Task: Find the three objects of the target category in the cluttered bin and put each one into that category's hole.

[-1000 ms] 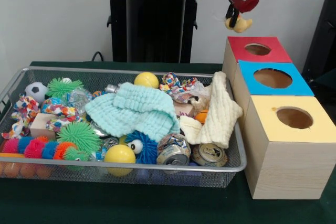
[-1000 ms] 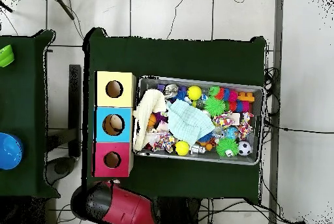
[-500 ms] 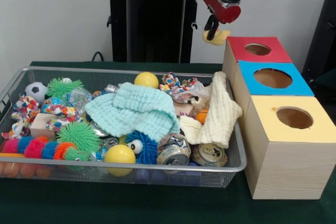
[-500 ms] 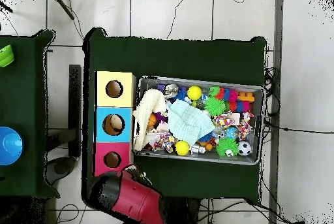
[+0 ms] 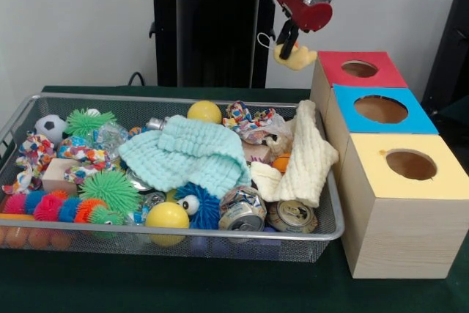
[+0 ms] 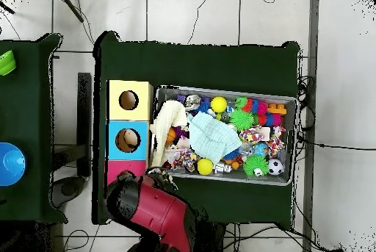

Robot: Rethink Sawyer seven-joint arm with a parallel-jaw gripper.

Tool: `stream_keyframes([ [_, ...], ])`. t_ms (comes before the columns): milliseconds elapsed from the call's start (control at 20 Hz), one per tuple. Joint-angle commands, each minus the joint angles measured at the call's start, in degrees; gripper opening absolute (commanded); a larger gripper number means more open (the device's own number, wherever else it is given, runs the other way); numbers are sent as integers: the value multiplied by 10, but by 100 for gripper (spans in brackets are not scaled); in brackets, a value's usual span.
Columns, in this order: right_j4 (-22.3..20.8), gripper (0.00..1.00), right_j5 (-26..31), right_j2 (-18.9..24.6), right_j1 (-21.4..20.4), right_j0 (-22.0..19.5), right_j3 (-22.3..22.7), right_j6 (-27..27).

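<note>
The gripper (image 5: 290,43) is clamped on a small yellow toy (image 5: 296,57), held in the air. The red-topped box (image 5: 359,69) with its 1 hole sits just beside and below it, the wire bin (image 5: 183,234) lower on its other side.

Clearance around hand (image 5: 289,44)
Open air below and beside it; red box (image 5: 357,71) stands just beside, wire bin (image 5: 183,237) crammed with toys and cloths below, pedestal (image 5: 216,31) behind.
</note>
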Motion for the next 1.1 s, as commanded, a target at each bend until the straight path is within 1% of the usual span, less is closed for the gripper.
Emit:
stream_keyframes([
  [50,15,0,134,13,-24,-13,-83,132],
  [100,12,0,146,12,-27,-14,-87,128],
  [300,6,0,163,5,-26,-10,-95,131],
  [400,6,0,170,6,-33,-11,-95,128],
  [550,22,0,163,30,-50,-23,-78,118],
  [600,34,0,143,47,-55,-30,-62,109],
  [650,39,0,127,53,-53,-32,-55,108],
  [700,50,0,95,69,-50,-38,-37,103],
  [750,56,0,76,78,-46,-42,-29,101],
  [800,62,0,39,93,-41,-51,-13,89],
  [850,69,0,21,105,-38,-57,-4,83],
  [900,75,0,-11,120,-33,-65,7,78],
  [1050,83,0,-43,141,-25,-75,15,74],
  [1100,89,0,-55,154,-24,-81,21,71],
])
